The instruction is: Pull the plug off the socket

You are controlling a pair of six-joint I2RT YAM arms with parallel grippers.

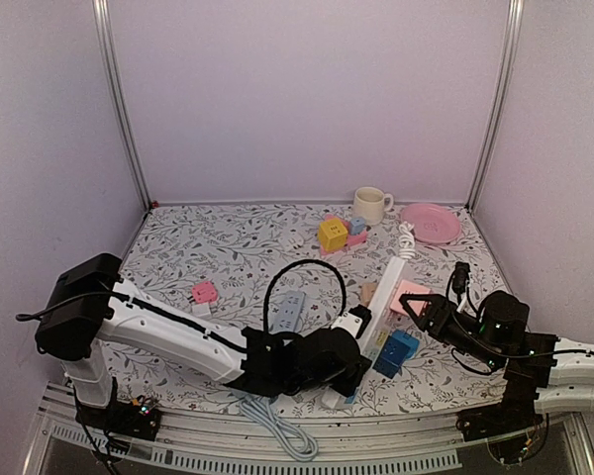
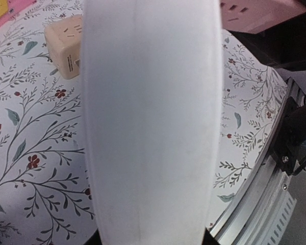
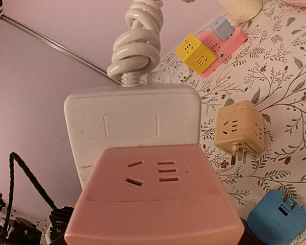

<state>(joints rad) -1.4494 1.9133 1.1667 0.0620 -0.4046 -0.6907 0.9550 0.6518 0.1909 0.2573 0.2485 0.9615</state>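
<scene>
Near edge: left gripper (image 1: 354, 374) has its jaws clenched on the near end of the white power strip (image 1: 388, 287). In the left wrist view the strip's body fills the middle of the frame.

Blue adapter (image 1: 396, 352) lies on the bench (image 1: 218, 247) just right of the strip, close under the right arm's reach.

Mid-bench: pink plug (image 1: 408, 293) sits against the strip's right side, touching it (seated on the white body in the right wrist view). Right gripper (image 1: 416, 305) is at the plug with its jaws to either side. Cannot tell whether they press on it.

Beige cube adapter (image 1: 368, 293) rests just left of the strip, across from the plug. A black cable (image 1: 277, 282) loops up left of it.

Further out: the strip's coiled white cord (image 1: 406, 237) leaves its far end.

Back of bench: yellow cube (image 1: 331, 234), a cup (image 1: 372, 205) and a pink plate (image 1: 430, 223), well apart from the plug.
</scene>
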